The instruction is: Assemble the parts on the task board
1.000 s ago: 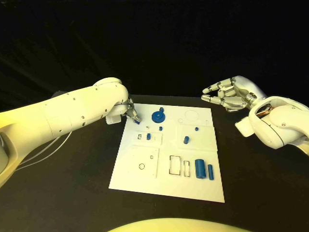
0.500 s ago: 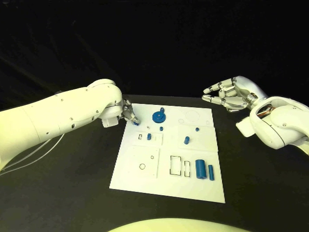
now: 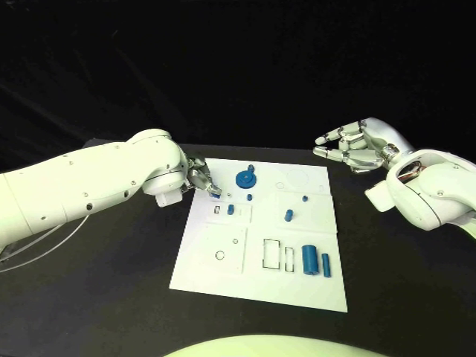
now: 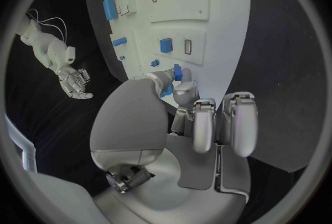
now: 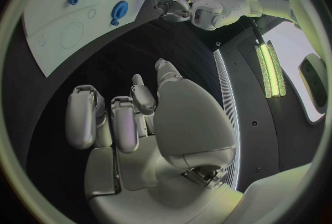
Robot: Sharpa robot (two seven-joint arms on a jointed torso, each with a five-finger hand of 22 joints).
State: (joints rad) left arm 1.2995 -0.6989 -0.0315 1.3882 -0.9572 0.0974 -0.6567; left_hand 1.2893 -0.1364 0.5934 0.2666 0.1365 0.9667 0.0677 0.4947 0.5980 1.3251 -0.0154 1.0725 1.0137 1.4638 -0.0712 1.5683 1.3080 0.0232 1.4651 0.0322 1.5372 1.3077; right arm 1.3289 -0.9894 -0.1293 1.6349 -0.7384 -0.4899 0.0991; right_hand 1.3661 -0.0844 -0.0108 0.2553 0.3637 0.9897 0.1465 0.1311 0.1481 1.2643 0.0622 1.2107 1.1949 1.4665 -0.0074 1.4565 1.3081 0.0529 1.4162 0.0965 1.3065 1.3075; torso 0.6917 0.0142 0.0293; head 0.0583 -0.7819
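Left hand (image 3: 199,181) sits at the far-left edge of the task board (image 3: 222,269), by its far corner. It is pinching a small blue part (image 4: 177,73) between fingertips; the left wrist view shows the part clamped over the board surface, other fingers (image 4: 205,124) curled back. Whether the part touches the board, cannot tell.

Right hand (image 3: 351,146) is off the board's far-right corner, well apart from it, above the black worktop (image 3: 109,297). It holds nothing, fingers loosely spread and half curled, palm facing the board.

Task board lies flat in the middle of the worktop, long side running away from the robot.

On the board:
- blue gear (image 3: 245,178) near the far edge, just beside the left hand
- small blue peg (image 3: 230,210) toward the robot from the gear, left half of the board
- small blue stud (image 3: 248,198) between gear and peg
- short blue pin (image 3: 288,216) on the right half, mid-board
- wide blue cylinder (image 3: 309,260) and thin blue cylinder (image 3: 326,263) side by side at the board's near-right area, next to two rectangular slots (image 3: 270,253).
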